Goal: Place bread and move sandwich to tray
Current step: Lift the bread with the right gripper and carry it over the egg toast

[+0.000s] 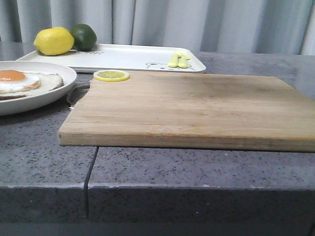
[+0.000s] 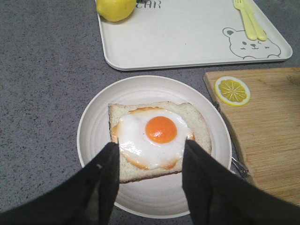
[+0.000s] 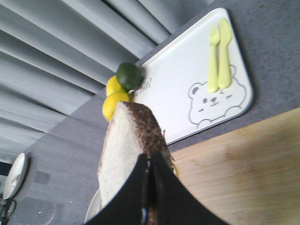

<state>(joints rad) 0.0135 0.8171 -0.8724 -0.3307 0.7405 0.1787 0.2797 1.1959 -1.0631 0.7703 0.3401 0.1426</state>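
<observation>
The front view sits low, near the counter's edge, looking forward across the cutting board [image 1: 192, 109] towards the curtain [image 1: 205, 20]; the tray [image 1: 123, 58] lies at the far side, the plate [image 1: 53, 86] cut by the left border. The left wrist view looks steeply down, close over the plate [image 2: 93, 140], catching the tray's [image 2: 187, 42] near part and a corner of the board [image 2: 267, 136]. The right wrist view is tilted, higher up, looking over the board [image 3: 243, 164] to the tray [image 3: 173, 93] and curtain [image 3: 56, 61]; all three share tray and board.
</observation>
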